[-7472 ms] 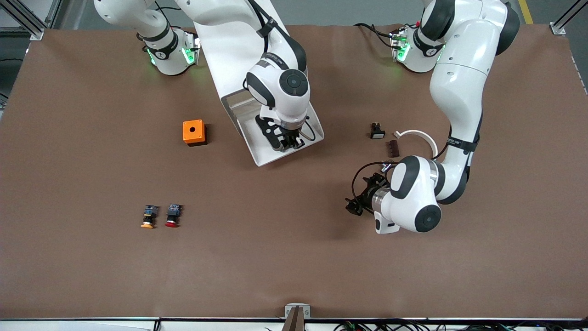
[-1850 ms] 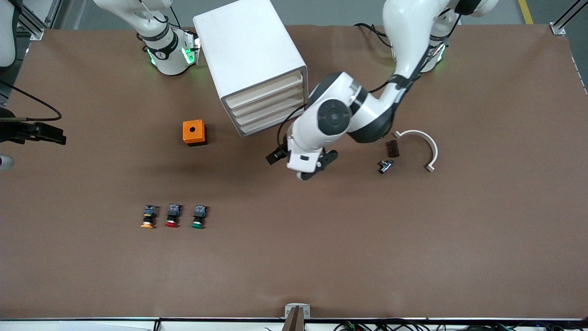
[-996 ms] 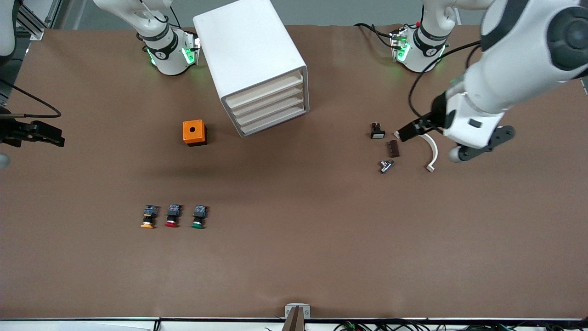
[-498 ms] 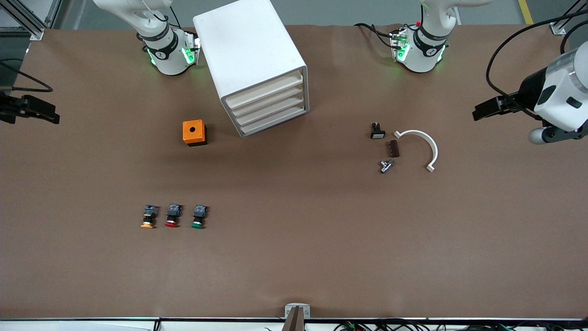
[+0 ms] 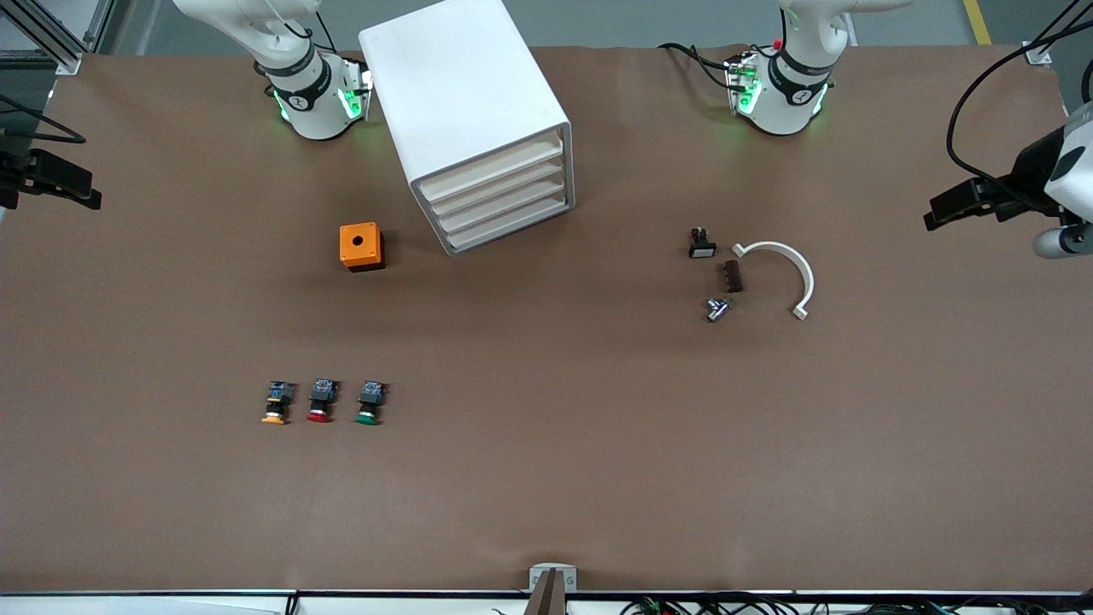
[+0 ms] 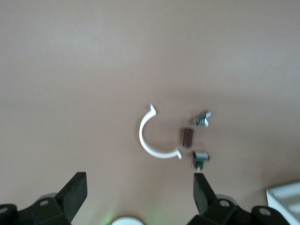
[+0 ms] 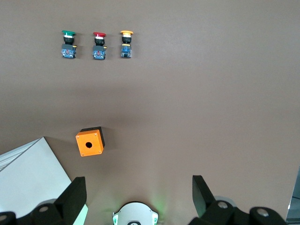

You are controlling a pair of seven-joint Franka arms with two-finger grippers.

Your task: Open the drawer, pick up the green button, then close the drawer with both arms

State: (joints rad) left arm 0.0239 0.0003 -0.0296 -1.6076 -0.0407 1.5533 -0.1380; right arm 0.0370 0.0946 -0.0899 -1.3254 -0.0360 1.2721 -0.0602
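Observation:
The green-capped button (image 5: pixel 368 403) lies on the table in a row with a red-capped (image 5: pixel 320 401) and an orange-capped one (image 5: pixel 274 403), at the row's end toward the left arm; it also shows in the right wrist view (image 7: pixel 68 44). The white drawer cabinet (image 5: pixel 478 128) has all drawers shut. My left gripper (image 5: pixel 969 202) hangs open and empty over the left arm's end of the table, its wrist view (image 6: pixel 139 197) showing both fingers wide apart. My right gripper (image 5: pixel 55 175) is open and empty over the right arm's table edge, fingers wide apart in its wrist view (image 7: pixel 138 197).
An orange box with a hole (image 5: pixel 361 246) sits beside the cabinet. A white arc clamp (image 5: pixel 790 269), a brown block (image 5: pixel 731 276), a small metal part (image 5: pixel 717 308) and a black switch (image 5: pixel 702 244) lie toward the left arm's end.
The drawer, open with my right gripper in it earlier, is shut and the green button lies on the table. My left arm swung from the cabinet out to its table end.

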